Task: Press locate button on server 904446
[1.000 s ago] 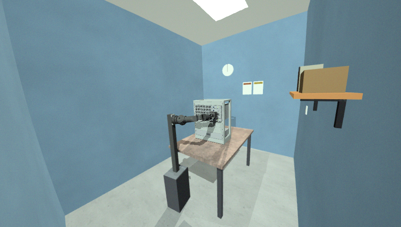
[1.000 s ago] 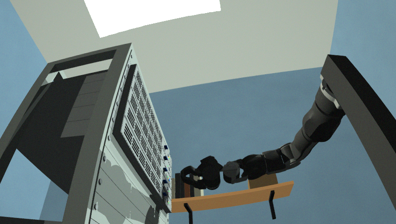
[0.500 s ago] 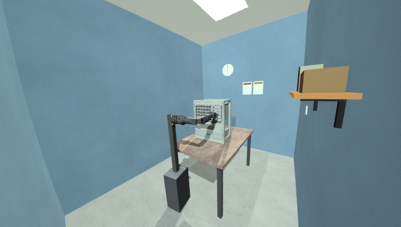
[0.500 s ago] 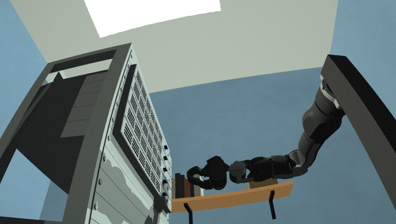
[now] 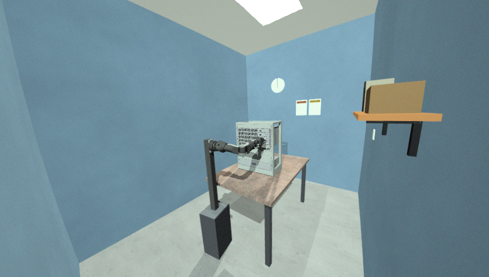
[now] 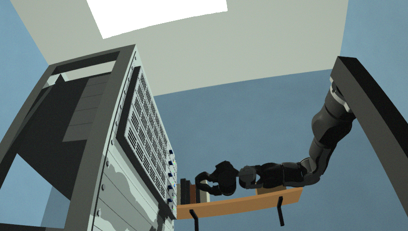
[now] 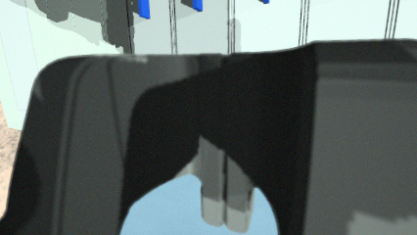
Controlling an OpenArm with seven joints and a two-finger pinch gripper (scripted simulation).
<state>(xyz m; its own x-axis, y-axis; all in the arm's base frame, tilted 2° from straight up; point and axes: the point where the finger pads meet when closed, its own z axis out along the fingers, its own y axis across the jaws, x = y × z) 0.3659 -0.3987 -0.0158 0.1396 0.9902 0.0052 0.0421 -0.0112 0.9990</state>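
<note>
The pale green server rack (image 5: 259,148) stands upright on the wooden table (image 5: 260,178). Its front has vented servers in the upper part and plain blank panels below. In the exterior view a column of small blue buttons (image 6: 170,175) runs down the front's edge. My gripper (image 6: 197,182) is shut and empty, a short gap away from that column, fingertips pointing at the rack; it also shows in the top view (image 5: 262,143). In the wrist view the closed fingers (image 7: 226,208) lie together, with blue buttons (image 7: 143,8) at the top edge. Asset numbers are too small to read.
The arm's dark post (image 5: 211,171) stands on a base (image 5: 215,233) at the table's left edge. An orange wall shelf (image 5: 398,116) with a cardboard box (image 5: 394,97) hangs on the right wall, away from the table.
</note>
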